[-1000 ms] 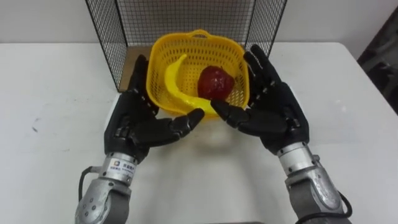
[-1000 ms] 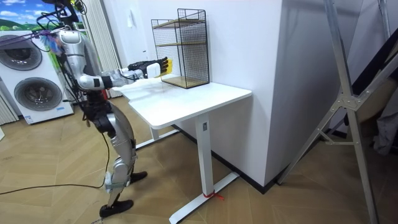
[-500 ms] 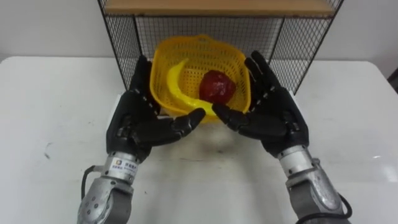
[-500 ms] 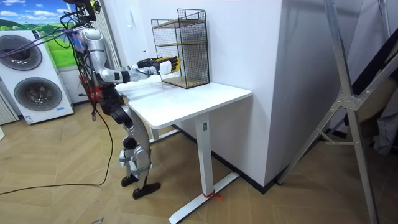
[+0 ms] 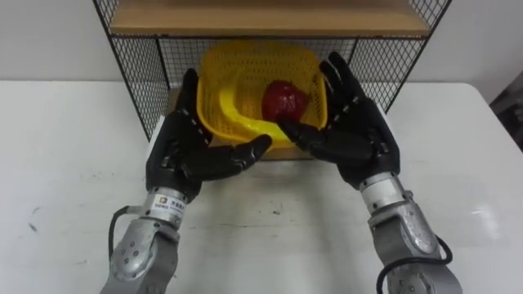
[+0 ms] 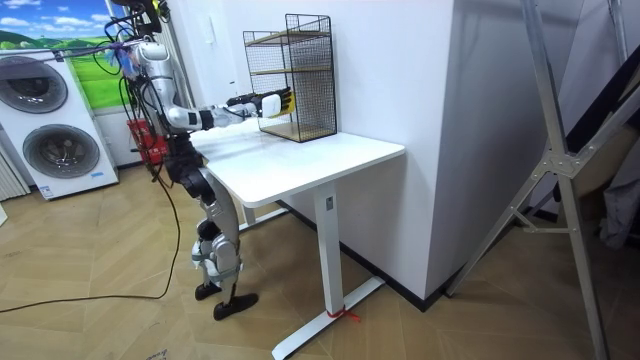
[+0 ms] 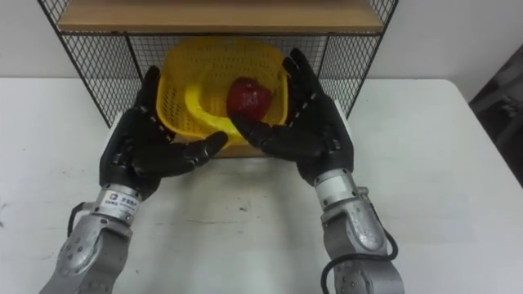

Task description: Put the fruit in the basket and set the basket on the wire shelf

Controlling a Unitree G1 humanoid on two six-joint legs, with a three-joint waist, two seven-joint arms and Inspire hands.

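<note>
A yellow mesh basket [image 5: 211, 80] hangs between my two hands at the mouth of the wire shelf's [image 5: 135, 73] lower compartment, tipped toward me. Inside it lie a yellow banana [image 5: 233, 110] and a dark red fruit [image 5: 283, 98]. My left hand [image 5: 184, 151] presses the basket's left side with straight fingers, thumb reaching under the front rim. Opposite it, my right hand [image 5: 359, 139] is open against the right side in the same way. In the room view I stand at the table's end, arms stretched toward the shelf [image 6: 295, 75].
The shelf's wooden board [image 5: 270, 16] runs just above the basket, with mesh walls on both sides. The white table [image 5: 65, 163] spreads to left and right. A washing machine [image 6: 55, 130] stands behind me in the room view.
Both hands have carried the basket forward, from in front of the shelf to its lower opening under the wooden board. I have stepped closer to the table and stand more upright.
</note>
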